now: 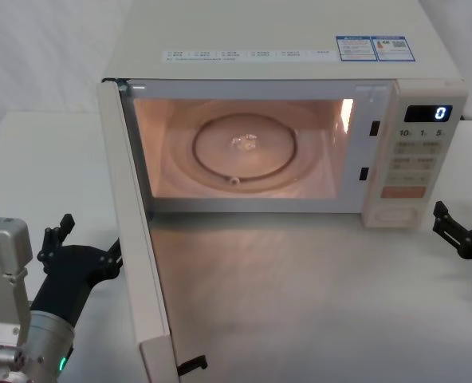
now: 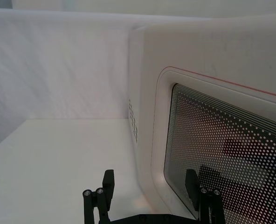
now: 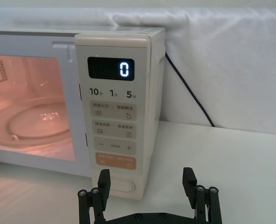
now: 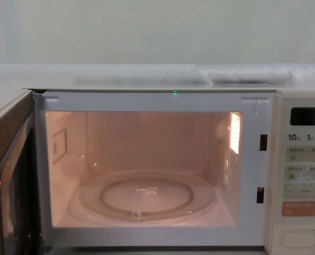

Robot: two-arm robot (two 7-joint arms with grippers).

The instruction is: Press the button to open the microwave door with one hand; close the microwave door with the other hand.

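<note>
Door [image 1: 136,239] stands fully open, left of frame, edge toward the robot. Left gripper [image 1: 80,249], fingers spread, lower left, just beside its outer face, the nearer arm. Right gripper [image 1: 459,231], spread, right edge, near button [image 1: 395,215]

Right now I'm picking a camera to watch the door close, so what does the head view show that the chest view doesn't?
Head view alone: the left end effector, open, beside the outer face of the wide-open microwave door, and the right end effector, open, to the right of the button. Chest view alone: the door's inner face edge-on at the left. Both share the lit cavity with its glass turntable, the control panel and the display reading 0.
</note>
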